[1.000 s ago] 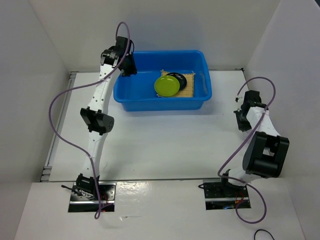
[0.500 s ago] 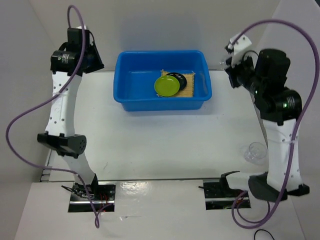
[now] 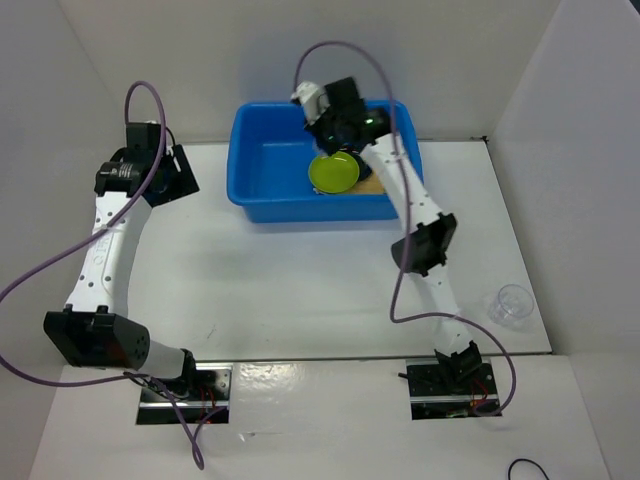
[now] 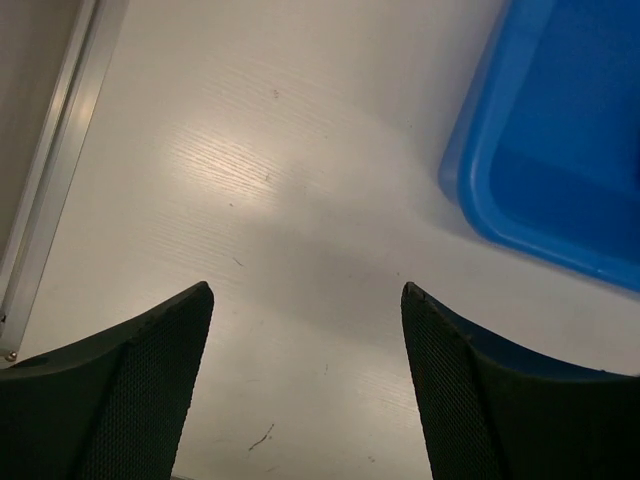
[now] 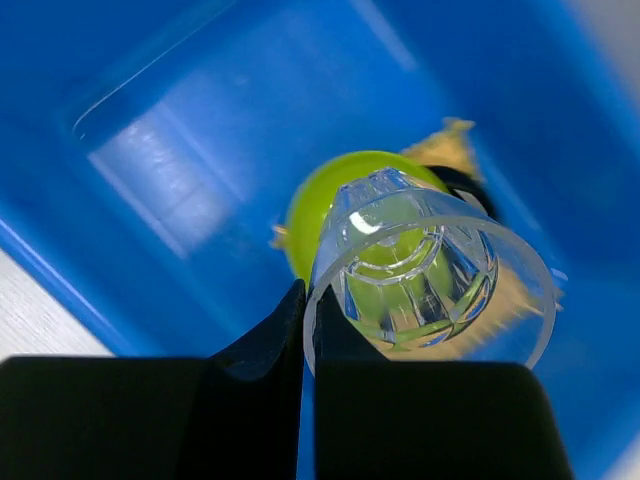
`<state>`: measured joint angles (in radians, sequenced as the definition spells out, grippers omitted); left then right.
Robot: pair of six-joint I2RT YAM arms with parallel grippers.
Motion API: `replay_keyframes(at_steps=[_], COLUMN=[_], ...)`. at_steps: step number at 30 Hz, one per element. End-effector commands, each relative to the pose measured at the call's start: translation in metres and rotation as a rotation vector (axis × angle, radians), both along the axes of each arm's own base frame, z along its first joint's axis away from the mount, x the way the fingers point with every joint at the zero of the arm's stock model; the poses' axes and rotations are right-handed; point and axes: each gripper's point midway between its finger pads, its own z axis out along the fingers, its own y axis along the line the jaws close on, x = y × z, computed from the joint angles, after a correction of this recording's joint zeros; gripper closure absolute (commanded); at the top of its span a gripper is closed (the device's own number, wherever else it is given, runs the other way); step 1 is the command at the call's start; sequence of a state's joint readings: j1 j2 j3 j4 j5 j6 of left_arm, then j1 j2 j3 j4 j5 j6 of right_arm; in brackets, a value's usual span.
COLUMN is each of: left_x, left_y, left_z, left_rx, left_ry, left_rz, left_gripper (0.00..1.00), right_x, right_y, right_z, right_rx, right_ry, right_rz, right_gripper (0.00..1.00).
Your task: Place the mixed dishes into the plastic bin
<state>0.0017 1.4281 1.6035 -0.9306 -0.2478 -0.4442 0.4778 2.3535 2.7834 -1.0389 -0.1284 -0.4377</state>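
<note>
The right fingers are pressed together on the thin wall of a clear cup, pinching it at the rim. The cup hangs tilted above the lime-green plate inside the blue bin. Only this wrist view shows the grip. It also shows frayed edges of the tan mat and a sliver of the black plate under the green one. Only the overhead view shows a second clear cup, which stands on the surface at the near right, well apart from the bin. The left fingers are spread wide and hold nothing. They are over bare surface, near the bin's rounded left corner.
</note>
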Motion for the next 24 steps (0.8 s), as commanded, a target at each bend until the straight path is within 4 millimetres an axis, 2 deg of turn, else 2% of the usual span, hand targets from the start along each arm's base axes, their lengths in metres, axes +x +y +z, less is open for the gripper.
replay_keyframes(at_steps=[1,2,4,5,7,9,12,13,14,16,19,21,24], left_x=[0.002,0.002,0.003,0.002,0.004,0.003,0.004,0.005,0.004,0.004,0.003,0.002,0.003], left_y=[0.016,0.018,0.018,0.02,0.023,0.023,0.025,0.025,0.025,0.025,0.028,0.028,0.028], left_z=[0.019,0.019,0.017,0.014,0.004,0.0,-0.006,-0.004,-0.01,-0.013,-0.02,-0.023,-0.026], left_rx=[0.055,0.061,0.061,0.068,0.069,0.069,0.077,0.077,0.077,0.077,0.077,0.071,0.071], left_ry=[-0.095,-0.095,-0.096,-0.087,-0.059,-0.048,-0.044,-0.053,-0.038,-0.036,-0.025,-0.018,-0.017], left_rz=[0.057,0.064,0.064,0.07,0.078,0.078,0.085,0.086,0.085,0.085,0.094,0.1,0.1], left_gripper=[0.16,0.11,0.08,0.08,0.07,0.06,0.04,0.03,0.03,0.03,0.02,0.02,0.02], right_x=[-0.01,-0.01,-0.013,-0.01,-0.015,-0.012,-0.014,-0.013,-0.013,-0.01,-0.01,-0.015,-0.017], right_y=[0.046,0.054,0.076,0.085,0.1,0.106,0.113,0.114,0.114,0.113,0.113,0.119,0.119], right_z=[0.016,0.014,-0.004,-0.026,-0.047,-0.079,-0.095,-0.103,-0.104,-0.117,-0.117,-0.117,-0.112], right_rx=[-0.009,-0.012,-0.04,-0.074,-0.117,-0.165,-0.184,-0.198,-0.198,-0.225,-0.231,-0.23,-0.224], right_ry=[-0.101,-0.115,-0.114,-0.104,-0.101,-0.069,-0.058,-0.051,-0.051,-0.041,-0.046,-0.049,-0.047], right_rz=[0.042,0.06,0.099,0.112,0.133,0.143,0.163,0.17,0.17,0.171,0.178,0.202,0.209], right_gripper=[1.0,1.0,1.0,1.0,0.99,0.99,0.99,0.94,0.91,0.88,0.8,0.8,0.71])
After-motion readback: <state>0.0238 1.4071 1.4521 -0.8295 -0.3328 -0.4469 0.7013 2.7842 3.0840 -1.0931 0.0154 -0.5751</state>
